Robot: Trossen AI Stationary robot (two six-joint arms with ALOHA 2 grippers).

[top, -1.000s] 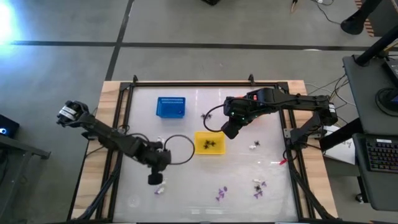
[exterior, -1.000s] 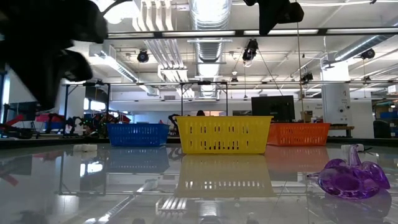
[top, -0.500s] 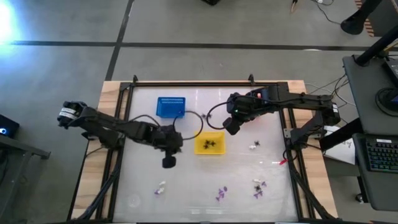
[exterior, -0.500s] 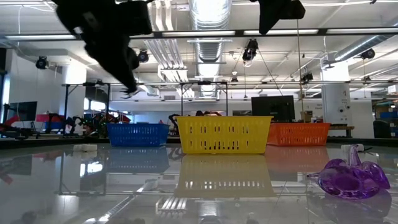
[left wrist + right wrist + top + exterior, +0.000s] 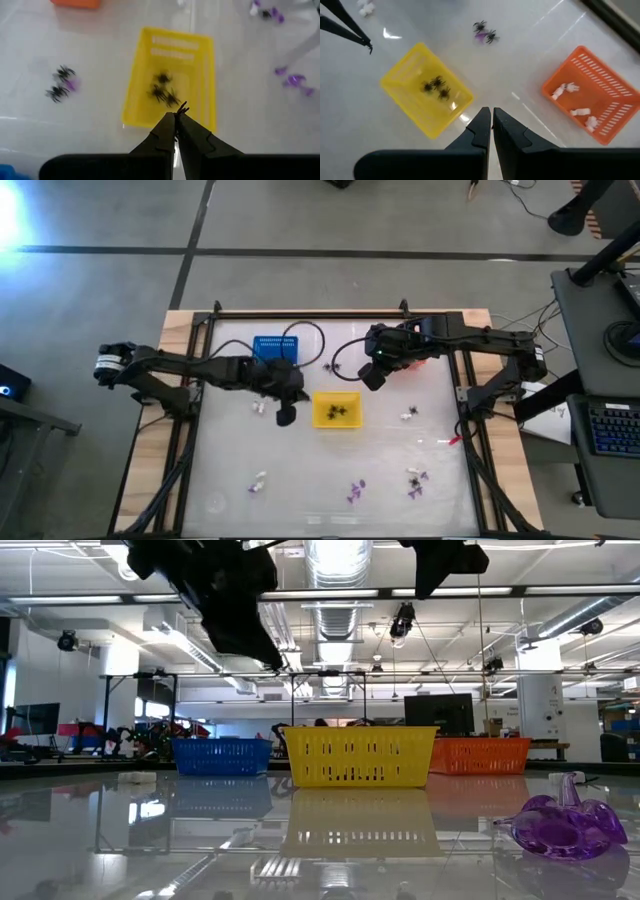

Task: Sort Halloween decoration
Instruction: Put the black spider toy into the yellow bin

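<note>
Now the left gripper [image 5: 285, 416], fingers pinching a black spider [image 5: 182, 107], hovers at 9 o'clock of the yellow basket [image 5: 337, 409]; right gripper [image 5: 371, 375] fingers narrow

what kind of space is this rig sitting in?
Probably an open-plan robotics lab or workshop. The low view shows exposed ceiling ducts and monitors on benches behind the table; the high view shows a bare concrete floor and a desk with a keyboard.
</note>
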